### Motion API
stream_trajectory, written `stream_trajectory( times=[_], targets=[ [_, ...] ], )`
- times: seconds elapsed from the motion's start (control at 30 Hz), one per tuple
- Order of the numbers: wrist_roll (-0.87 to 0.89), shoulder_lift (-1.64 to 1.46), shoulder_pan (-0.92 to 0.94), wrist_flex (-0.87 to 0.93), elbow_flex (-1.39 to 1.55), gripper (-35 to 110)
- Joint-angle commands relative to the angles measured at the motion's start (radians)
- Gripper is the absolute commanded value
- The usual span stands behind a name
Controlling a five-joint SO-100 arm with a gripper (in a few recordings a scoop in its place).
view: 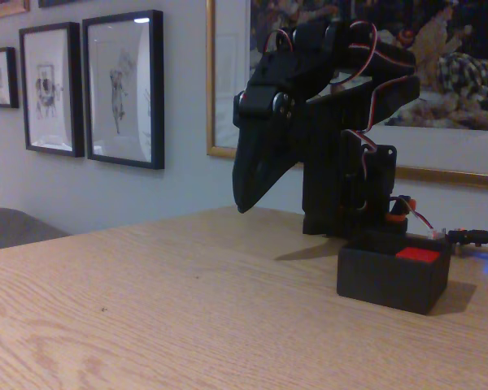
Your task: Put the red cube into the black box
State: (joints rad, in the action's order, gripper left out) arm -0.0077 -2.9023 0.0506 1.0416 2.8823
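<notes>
In the fixed view my gripper [246, 195] hangs above the wooden table [187, 309], fingers together and empty, pointing down, well left of the black box [390, 280]. The red cube [417, 254] lies inside the box, its top face showing just over the rim.

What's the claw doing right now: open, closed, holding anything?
Claw: fingers together as seen in the fixed view, looks closed and holding nothing, hanging above the table. The red cube sits inside the black box.
</notes>
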Motion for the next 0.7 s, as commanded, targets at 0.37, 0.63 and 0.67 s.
stream_trajectory(
  times=[0.37,0.63,0.67],
  targets=[
    [-0.020,-0.026,0.009,0.011,0.003,-7],
    [-0.020,-0.031,0.006,0.012,0.005,-7],
    [-0.020,-0.031,0.006,0.012,0.005,-7]
  ],
)
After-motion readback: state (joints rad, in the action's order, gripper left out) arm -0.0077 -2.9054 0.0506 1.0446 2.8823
